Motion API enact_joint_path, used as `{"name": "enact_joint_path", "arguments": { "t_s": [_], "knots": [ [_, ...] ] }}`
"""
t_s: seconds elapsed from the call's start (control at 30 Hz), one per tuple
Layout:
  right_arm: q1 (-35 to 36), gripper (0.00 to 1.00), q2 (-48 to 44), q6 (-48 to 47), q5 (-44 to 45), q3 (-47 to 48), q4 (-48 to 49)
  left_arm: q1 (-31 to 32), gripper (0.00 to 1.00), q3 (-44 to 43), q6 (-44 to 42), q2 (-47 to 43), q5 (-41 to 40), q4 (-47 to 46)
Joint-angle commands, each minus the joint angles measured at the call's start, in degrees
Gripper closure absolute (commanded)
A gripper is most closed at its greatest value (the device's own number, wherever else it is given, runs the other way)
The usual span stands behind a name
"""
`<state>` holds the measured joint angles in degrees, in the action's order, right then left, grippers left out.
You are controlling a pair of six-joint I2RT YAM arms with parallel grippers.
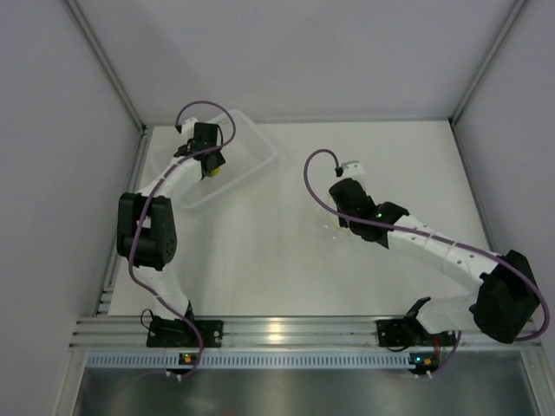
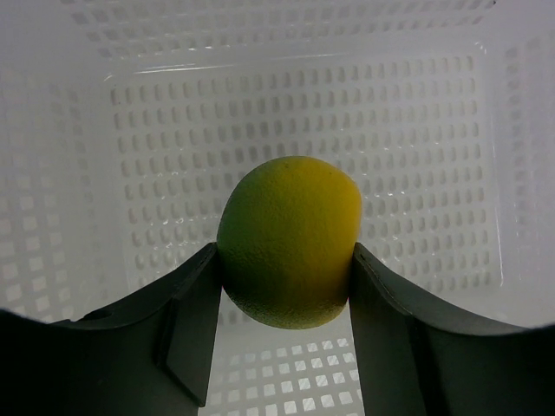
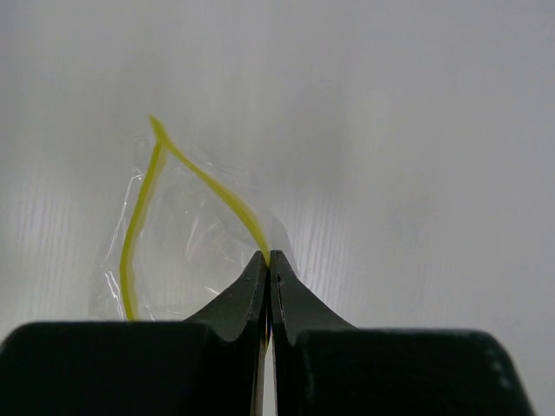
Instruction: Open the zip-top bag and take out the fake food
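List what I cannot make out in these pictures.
Left wrist view: whether the fake food touches the basket floor; the fruit itself blocks that.
Right wrist view: lower edge of the zip-top bag, behind the right pincer.
Top view: most of the bag, under the right arm.

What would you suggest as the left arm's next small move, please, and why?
Probably open the left tool and let the fake food drop. The ball is clamped in it over the perforated floor of the white basket, and the zip-top bag, pinched at its yellow strip by the right tool, looks open and empty.
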<state>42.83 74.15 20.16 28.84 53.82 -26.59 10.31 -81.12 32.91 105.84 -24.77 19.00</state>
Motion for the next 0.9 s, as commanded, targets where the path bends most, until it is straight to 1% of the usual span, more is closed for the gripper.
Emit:
{"name": "enact_joint_path", "arguments": {
  "t_s": [0.0, 0.03, 0.07, 0.17, 0.2, 0.23, 0.27, 0.3, 0.43, 0.47, 0.53, 0.57, 0.67, 0.7, 0.8, 0.87],
  "knots": [
    [-0.9, 1.0, 1.7, -2.6, 11.2, 5.9, -6.2, -0.3, 0.46, -4.6, -1.2, 1.0, 3.2, 1.3],
    [-1.1, 1.0, 3.0, -3.4, 13.8, 7.3, -7.1, -0.5, 0.41, -4.6, -1.1, 1.1, 3.4, 1.4],
    [-1.2, 1.0, 3.6, -3.5, 14.7, 7.9, -8.4, -0.5, 0.34, -4.4, -0.9, 1.0, 3.2, 1.3],
    [-2.0, 1.0, 4.9, -4.7, 15.5, 8.8, -8.7, -0.6, 0.25, -4.6, -1.3, 0.9, 3.3, 1.4],
    [-2.2, 1.0, 5.0, -5.0, 16.2, 8.8, -8.8, -0.7, 0.12, -4.7, -1.4, 0.9, 3.6, 1.5],
    [-2.7, 1.0, 5.6, -5.5, 16.7, 9.0, -8.9, -1.0, 0.04, -5.0, -1.6, 0.4, 4.1, 1.6],
    [-3.0, 1.0, 5.9, -5.9, 17.1, 9.4, -9.0, -1.2, 0.02, -5.2, -1.7, 0.2, 4.5, 1.8],
    [-3.3, 1.0, 6.4, -6.3, 17.6, 9.6, -9.2, -1.3, 0.02, -5.3, -1.7, -0.1, 4.9, 2.3],
    [-3.9, 1.0, 11.6, -8.7, 25.4, 11.6, -9.0, -1.3, 0.02, -5.0, -2.1, -4.1, 6.8, 4.0],
    [-3.9, 1.0, 12.8, -8.8, 26.1, 12.1, -9.1, -1.3, 0.02, -4.3, -2.2, -6.5, 7.1, 4.5],
    [-3.8, 1.0, 16.5, -8.0, 27.1, 13.3, -9.4, -1.3, 0.02, -2.7, -3.2, -9.5, 7.2, 4.9],
    [-3.7, 1.0, 17.5, -7.7, 27.1, 13.5, -8.8, -1.3, 0.02, -1.9, -3.4, -12.6, 6.9, 5.2],
    [-2.7, 1.0, 21.6, -7.1, 27.6, 13.8, -6.5, -1.4, 0.02, 1.3, -4.4, -17.3, 6.9, 7.0],
    [-2.5, 0.99, 22.7, -6.9, 27.8, 14.0, -6.3, -1.4, 0.02, 2.6, -4.4, -20.4, 7.3, 7.4],
    [-2.2, 0.97, 27.6, -6.5, 28.2, 16.1, -7.1, -1.4, 0.02, 5.2, -4.9, -25.3, 8.5, 9.0],
    [-1.6, 0.93, 29.7, -5.2, 28.7, 17.7, -8.0, -1.4, 0.02, 6.7, -5.5, -30.1, 8.1, 11.0]
  ]
}}
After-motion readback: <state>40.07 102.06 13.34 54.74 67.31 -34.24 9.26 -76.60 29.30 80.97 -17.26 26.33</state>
